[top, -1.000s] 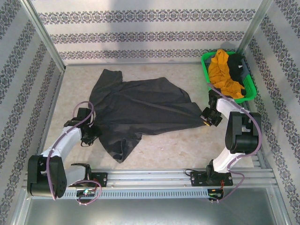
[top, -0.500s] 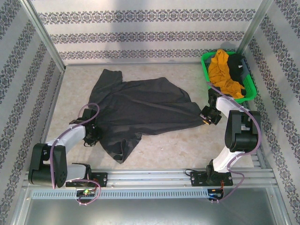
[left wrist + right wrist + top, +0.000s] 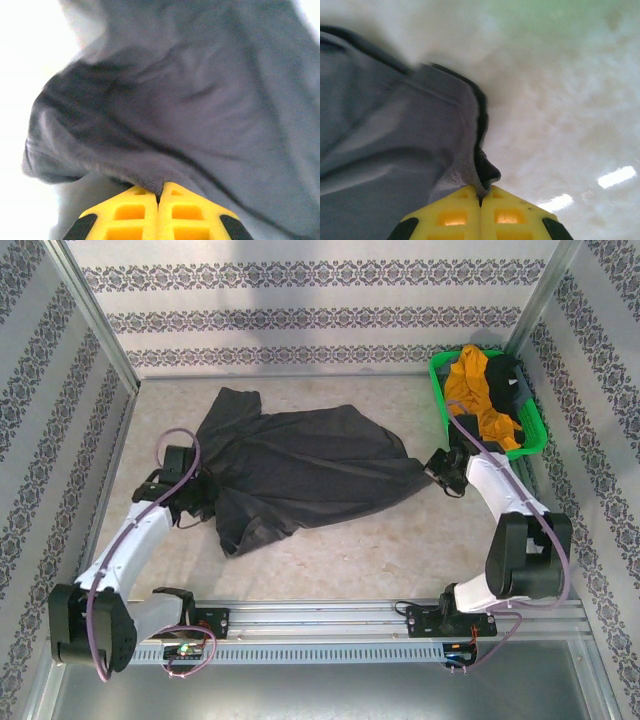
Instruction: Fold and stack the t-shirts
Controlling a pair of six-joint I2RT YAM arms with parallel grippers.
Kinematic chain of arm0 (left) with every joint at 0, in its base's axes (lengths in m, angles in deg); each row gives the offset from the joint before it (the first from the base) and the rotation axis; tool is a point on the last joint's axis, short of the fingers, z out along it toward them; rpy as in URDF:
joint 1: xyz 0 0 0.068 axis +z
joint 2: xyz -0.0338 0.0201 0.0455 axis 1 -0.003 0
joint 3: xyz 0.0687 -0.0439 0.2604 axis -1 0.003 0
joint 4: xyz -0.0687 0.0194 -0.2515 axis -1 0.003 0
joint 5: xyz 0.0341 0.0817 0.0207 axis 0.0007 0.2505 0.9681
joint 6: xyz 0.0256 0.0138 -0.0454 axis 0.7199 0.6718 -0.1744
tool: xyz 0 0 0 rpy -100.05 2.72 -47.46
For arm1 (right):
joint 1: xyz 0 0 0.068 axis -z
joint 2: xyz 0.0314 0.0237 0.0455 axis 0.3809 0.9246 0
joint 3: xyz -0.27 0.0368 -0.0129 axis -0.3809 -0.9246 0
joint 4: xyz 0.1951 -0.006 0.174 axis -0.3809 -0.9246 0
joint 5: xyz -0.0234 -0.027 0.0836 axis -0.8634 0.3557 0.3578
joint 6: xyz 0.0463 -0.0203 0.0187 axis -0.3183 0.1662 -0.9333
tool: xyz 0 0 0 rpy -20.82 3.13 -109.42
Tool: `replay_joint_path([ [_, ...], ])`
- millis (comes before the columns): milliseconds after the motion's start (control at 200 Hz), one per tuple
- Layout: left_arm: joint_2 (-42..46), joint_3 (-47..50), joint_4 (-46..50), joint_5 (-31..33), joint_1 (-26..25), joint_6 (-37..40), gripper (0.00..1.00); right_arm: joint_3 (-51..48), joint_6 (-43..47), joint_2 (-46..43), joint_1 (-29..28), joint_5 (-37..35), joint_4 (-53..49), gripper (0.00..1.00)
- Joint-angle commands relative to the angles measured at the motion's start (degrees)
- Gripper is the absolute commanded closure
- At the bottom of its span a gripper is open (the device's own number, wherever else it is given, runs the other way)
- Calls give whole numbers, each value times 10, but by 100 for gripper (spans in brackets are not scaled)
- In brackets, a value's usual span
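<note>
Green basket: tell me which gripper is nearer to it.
Right. The right gripper is just beside the green basket, shut on the grey t-shirt; the left gripper holds the shirt's opposite edge, far from it.

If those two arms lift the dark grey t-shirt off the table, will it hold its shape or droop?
Probably droop: the dark grey t-shirt lies in soft creases and bunches where the left gripper and right gripper pinch its edges. It would likely sag between them. Only a thin hem is pinched, so a hard tug might slip it free.
</note>
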Motion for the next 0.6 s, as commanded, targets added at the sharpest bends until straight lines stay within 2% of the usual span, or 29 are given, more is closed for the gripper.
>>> replay_joint_path([
  [0,6,-70,-27,13,9,-29,100,68,-11,-21,-11,29,57,100],
  [295,-46,-322,-34,-6,55,-42,100,244,-35,-58,-9,38,122,100],
  [470,-23,-432,4,-3,72,-31,100,221,-50,-167,-3,9,163,100],
  [595,23,-475,29,31,84,-21,100,186,-40,-261,4,-30,192,100],
])
